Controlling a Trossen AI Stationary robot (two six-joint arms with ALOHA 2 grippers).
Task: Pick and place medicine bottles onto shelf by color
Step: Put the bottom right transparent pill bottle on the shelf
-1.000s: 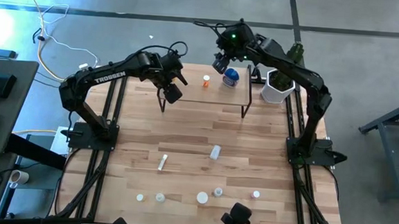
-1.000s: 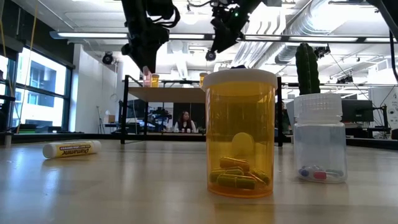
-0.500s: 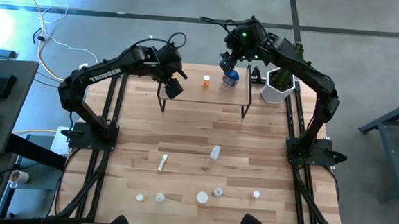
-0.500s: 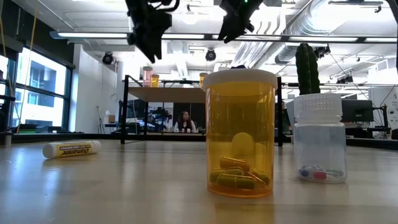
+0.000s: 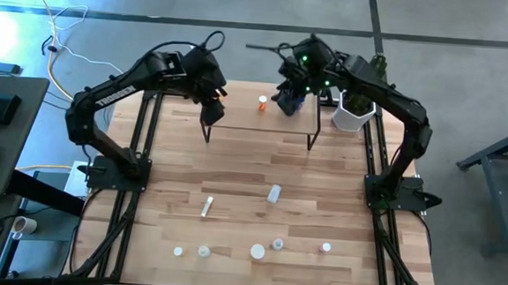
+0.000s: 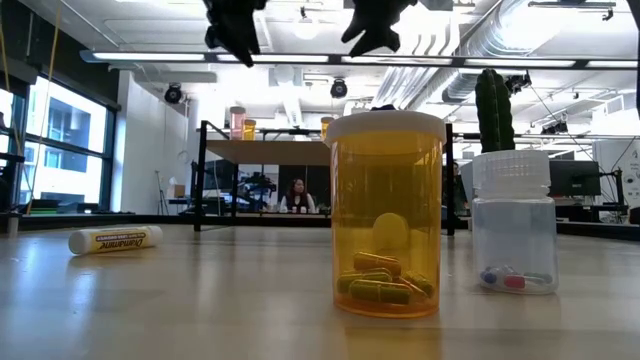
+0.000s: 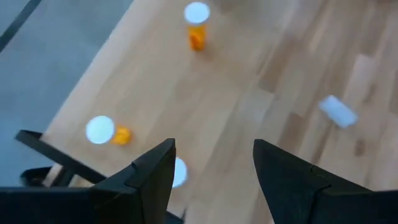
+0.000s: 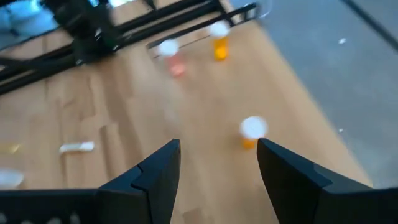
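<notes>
Overhead pipes frame both arms, now risen off the shelf (image 5: 260, 115) — left claw (image 7: 211, 168) and right claw (image 8: 217, 165) hang open and empty; remaining medicine bottles (image 5: 257, 251) wait on the desk (image 5: 322, 191).

The high view looks down at a slant on the whole bench (image 5: 234, 172). The low view sits at bench-top height, facing the shelf (image 6: 290, 150), which both share.

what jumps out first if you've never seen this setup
In the low view, a big orange pill bottle fills the middle, with a clear vial beside it. From above, both arms reach over the shelf at the table's far end, the left gripper and right gripper both open and empty. Small bottles dot the near edge.
</notes>
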